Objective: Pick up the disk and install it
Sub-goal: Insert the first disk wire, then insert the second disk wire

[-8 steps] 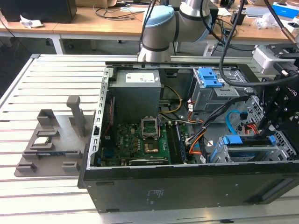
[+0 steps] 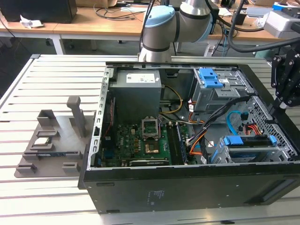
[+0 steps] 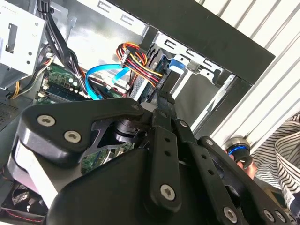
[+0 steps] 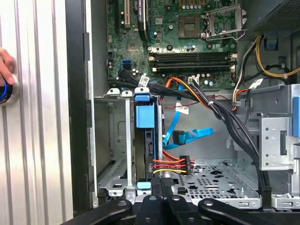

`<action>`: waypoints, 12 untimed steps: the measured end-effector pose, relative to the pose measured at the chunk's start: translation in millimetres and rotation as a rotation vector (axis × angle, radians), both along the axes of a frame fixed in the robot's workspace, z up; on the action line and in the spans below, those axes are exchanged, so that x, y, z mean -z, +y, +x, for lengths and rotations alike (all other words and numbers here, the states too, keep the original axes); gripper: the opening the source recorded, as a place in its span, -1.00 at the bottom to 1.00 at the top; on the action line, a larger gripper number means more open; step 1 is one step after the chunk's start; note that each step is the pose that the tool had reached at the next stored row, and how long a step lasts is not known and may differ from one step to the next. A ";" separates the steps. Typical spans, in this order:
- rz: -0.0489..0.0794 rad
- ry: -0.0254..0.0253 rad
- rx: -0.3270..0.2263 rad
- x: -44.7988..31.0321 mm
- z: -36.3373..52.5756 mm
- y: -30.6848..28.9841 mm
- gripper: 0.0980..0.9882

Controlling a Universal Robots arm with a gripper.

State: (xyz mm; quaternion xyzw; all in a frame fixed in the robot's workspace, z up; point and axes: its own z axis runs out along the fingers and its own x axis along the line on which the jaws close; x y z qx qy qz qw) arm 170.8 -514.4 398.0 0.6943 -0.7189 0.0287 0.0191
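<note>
First wrist view: disk (image 4: 144, 140) with blue rails sits on edge in drive cage (image 4: 112, 140), looks mostly seated. Gripper (image 4: 157, 187) right at its end, jaws narrow, holding nothing I reckon.

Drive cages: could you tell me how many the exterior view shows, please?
2. One cage, with a blue latch, at the case's far side; the other cage by its near wall. More may be hidden.

Open computer case (image 2: 154, 187), grey fixture (image 2: 51, 145)
</note>
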 end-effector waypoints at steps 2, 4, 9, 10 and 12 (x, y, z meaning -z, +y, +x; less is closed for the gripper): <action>0.000 0.0000 0.000 -0.1 0.0 0.0 -0.98; 0.000 0.0000 0.000 -0.1 0.0 0.0 -0.98; 0.000 0.0000 0.000 -0.3 0.0 0.0 -0.98; 0.000 0.0000 0.000 -0.3 0.0 0.0 -0.98; 0.000 0.0000 0.000 -0.4 0.0 0.0 -0.98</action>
